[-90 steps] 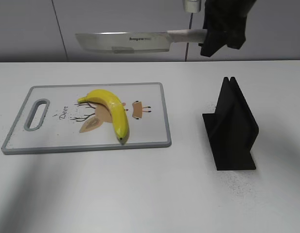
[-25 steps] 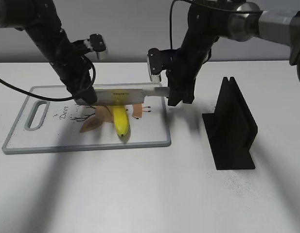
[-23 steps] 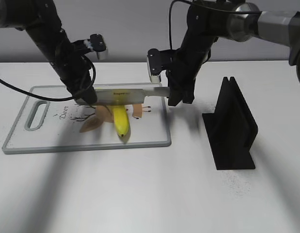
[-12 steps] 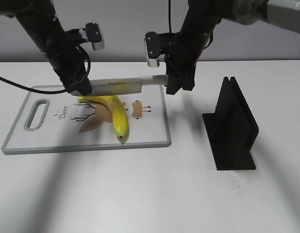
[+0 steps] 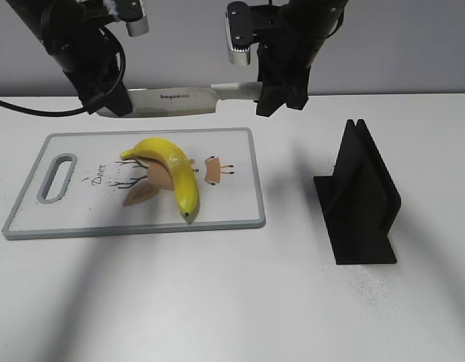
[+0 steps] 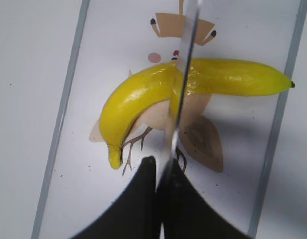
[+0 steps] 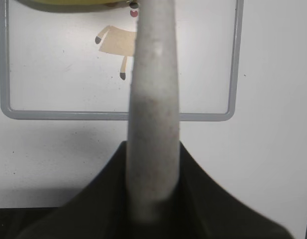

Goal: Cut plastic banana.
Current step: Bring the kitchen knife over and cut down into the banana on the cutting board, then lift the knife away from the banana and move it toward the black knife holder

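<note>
My right tool (image 5: 281, 94) was clenched on the knife (image 5: 175, 99) handle and my left tool (image 5: 111, 102) pinched the blade's far end, keeping it level. The plastic banana (image 5: 172, 170) lay below the tools, on the cutting board (image 5: 240, 181), so the edge hung crosswise over its middle

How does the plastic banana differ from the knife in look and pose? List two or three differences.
The plastic banana is curved and yellow; the knife is straight with a silvery blade. The banana lies on the cutting board; the knife is held in the air above it, left gripper at the blade tip, right gripper on the handle.
</note>
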Tool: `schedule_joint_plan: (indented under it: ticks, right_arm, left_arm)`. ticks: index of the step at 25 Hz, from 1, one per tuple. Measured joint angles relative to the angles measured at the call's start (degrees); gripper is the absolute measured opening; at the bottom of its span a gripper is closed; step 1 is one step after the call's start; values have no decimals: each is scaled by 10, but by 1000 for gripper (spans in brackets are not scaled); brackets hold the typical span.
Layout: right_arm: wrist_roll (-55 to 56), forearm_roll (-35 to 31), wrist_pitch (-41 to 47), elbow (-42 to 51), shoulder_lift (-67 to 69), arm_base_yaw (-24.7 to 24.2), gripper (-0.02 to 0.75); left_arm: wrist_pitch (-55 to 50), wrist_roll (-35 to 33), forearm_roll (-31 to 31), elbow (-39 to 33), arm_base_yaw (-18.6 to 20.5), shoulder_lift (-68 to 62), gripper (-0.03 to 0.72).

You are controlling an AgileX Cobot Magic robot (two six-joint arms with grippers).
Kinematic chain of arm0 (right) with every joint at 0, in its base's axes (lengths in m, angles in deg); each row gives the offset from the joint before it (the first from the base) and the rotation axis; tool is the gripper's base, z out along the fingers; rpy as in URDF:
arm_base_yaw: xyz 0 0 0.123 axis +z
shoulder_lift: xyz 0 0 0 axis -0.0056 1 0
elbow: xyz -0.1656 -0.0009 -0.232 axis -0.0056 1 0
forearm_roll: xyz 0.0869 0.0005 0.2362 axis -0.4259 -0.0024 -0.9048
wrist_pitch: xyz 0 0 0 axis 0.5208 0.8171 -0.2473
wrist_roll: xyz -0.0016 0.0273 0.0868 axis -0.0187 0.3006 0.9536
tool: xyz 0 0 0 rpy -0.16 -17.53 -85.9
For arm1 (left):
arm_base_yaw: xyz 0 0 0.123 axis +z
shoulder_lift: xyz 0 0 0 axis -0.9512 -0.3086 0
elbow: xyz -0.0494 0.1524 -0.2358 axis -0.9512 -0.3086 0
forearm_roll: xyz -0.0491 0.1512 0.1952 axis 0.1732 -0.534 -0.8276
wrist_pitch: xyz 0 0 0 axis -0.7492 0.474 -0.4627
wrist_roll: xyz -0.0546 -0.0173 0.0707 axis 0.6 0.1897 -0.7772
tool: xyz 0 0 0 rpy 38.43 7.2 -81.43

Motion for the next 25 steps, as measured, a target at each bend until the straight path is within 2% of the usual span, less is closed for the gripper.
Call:
schedule_joint_plan:
  ticks: [3, 5, 6, 8, 10, 11, 12, 15, 22, 25]
  right_arm:
    - [0, 0, 1, 0, 0, 0, 190]
    - [1, -1, 4, 0, 0, 0, 190]
    - [1, -2, 6, 0, 0, 0, 190]
    - [1, -2, 8, 0, 0, 0, 190]
    - [1, -2, 10, 0, 0, 0, 190]
    - [1, -2, 10, 0, 0, 0, 190]
    - [3, -2, 9, 0, 0, 0, 190]
    - [14, -2, -1, 0, 0, -2, 190]
    - [50, -21, -29, -3, -6, -4, 197]
    - [49, -18, 5, 0, -6, 2, 190]
  left_arm:
    - [0, 1, 2, 0, 0, 0, 12]
    - [3, 10, 8, 0, 1, 0, 81]
    - [5, 13, 11, 0, 2, 0, 136]
    - [18, 23, 16, 0, 2, 0, 302]
    - [37, 47, 18, 0, 3, 0, 511]
    - [48, 63, 18, 0, 3, 0, 578]
    - [56, 77, 18, 0, 3, 0, 605]
    - [74, 158, 12, 12, 3, 0, 634]
    - [24, 331, -24, 100, 3, 23, 624]
    - [11, 410, -58, 136, 3, 48, 608]
